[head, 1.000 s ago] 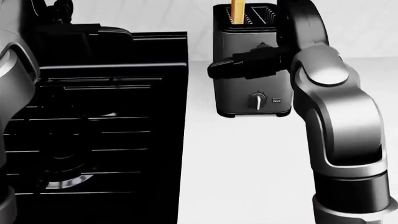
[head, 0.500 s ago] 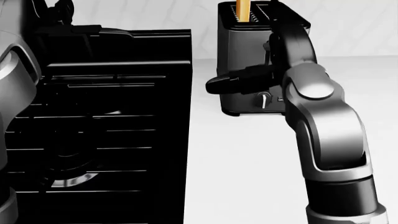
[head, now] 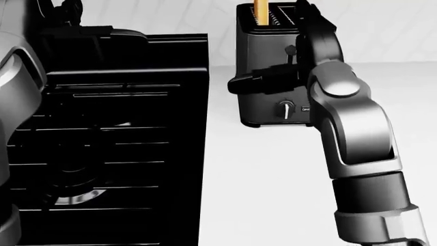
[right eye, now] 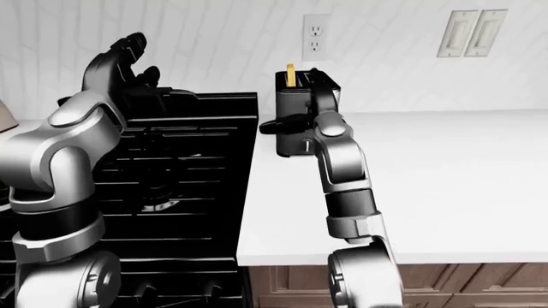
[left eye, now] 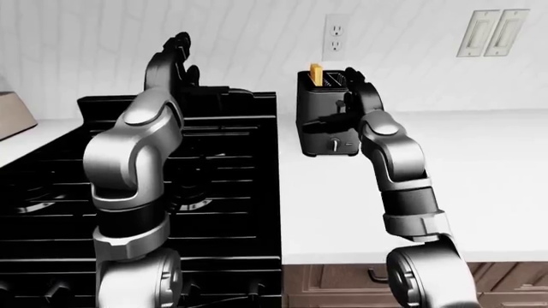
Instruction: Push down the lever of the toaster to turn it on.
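Note:
A dark toaster (head: 263, 105) stands on the white counter (head: 266, 179) beside the stove, with a yellow bread slice (head: 261, 13) upright in one slot. Its lever (head: 290, 51) sits high on the near face, above a round knob (head: 284, 109). My right hand (head: 237, 83) lies across that face below the lever, fingers stretched toward the view's left, open and gripping nothing. My right forearm hides the toaster's right side. My left hand (left eye: 179, 56) is raised open near the wall, above the stove's rear panel.
A black gas stove (head: 102, 128) with grates fills the left of the head view, its edge next to the toaster. A wall outlet (left eye: 336, 37) and light switches (left eye: 490, 32) sit above the counter. Cabinet fronts show below the counter's edge.
My right hand dropped down the toaster's face, then came back up a little. The lever looks unmoved. The view shifted slightly. The left arm stays raised.

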### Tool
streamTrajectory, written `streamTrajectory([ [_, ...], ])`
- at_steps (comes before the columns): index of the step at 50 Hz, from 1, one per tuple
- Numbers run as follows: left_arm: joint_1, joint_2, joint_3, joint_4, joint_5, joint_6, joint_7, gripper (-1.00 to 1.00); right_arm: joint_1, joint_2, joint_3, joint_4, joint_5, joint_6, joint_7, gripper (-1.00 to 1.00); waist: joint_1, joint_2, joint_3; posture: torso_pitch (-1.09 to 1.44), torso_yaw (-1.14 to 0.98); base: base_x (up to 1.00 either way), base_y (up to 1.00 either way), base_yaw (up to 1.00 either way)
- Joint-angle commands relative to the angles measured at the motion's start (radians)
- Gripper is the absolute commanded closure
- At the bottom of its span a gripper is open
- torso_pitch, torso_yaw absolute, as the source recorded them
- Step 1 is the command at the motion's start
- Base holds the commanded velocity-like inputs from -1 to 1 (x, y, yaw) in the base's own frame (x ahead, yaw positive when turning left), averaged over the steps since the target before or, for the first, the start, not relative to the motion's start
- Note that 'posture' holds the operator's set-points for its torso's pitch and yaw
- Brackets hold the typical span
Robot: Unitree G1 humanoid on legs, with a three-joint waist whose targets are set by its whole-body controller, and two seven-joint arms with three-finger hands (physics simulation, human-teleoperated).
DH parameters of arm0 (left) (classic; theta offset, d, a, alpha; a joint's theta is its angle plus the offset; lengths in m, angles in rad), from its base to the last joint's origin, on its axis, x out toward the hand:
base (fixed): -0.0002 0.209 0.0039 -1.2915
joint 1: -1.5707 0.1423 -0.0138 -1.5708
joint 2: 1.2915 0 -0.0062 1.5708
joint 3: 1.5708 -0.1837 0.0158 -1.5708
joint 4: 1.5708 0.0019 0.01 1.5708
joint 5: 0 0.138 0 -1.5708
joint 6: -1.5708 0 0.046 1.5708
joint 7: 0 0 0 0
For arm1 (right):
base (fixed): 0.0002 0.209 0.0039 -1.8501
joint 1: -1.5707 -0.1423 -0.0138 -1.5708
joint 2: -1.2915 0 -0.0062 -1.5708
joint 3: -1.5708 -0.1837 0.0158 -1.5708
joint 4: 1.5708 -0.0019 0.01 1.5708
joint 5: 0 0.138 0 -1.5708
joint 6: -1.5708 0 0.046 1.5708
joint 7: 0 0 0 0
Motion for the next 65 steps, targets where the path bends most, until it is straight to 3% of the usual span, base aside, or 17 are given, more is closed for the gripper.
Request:
streamTrajectory([
  [1, -0.04, 0.01, 0.008, -0.026, 0.0, -0.025, 0.003, -1.0, -0.043, -0.005, 0.0, -0.025, 0.0, -0.03, 0.0, -1.0, 0.001, 0.001, -0.014, -0.37, 0.0, 0.0, 0.0, 0.0],
  [32, -0.03, 0.002, 0.004, -0.032, 0.002, -0.028, 0.003, -1.0, 0.009, 0.02, 0.009, 0.027, -0.003, -0.047, 0.008, -1.0, -0.001, -0.001, -0.018, -0.37, 0.0, 0.0, 0.0, 0.0],
  [65, -0.045, 0.008, 0.004, -0.028, 0.0, -0.024, 0.001, -1.0, 0.054, 0.03, 0.004, 0.17, 0.012, -0.162, -0.017, -1.0, -0.003, -0.001, -0.018, -0.37, 0.0, 0.0, 0.0, 0.0],
])
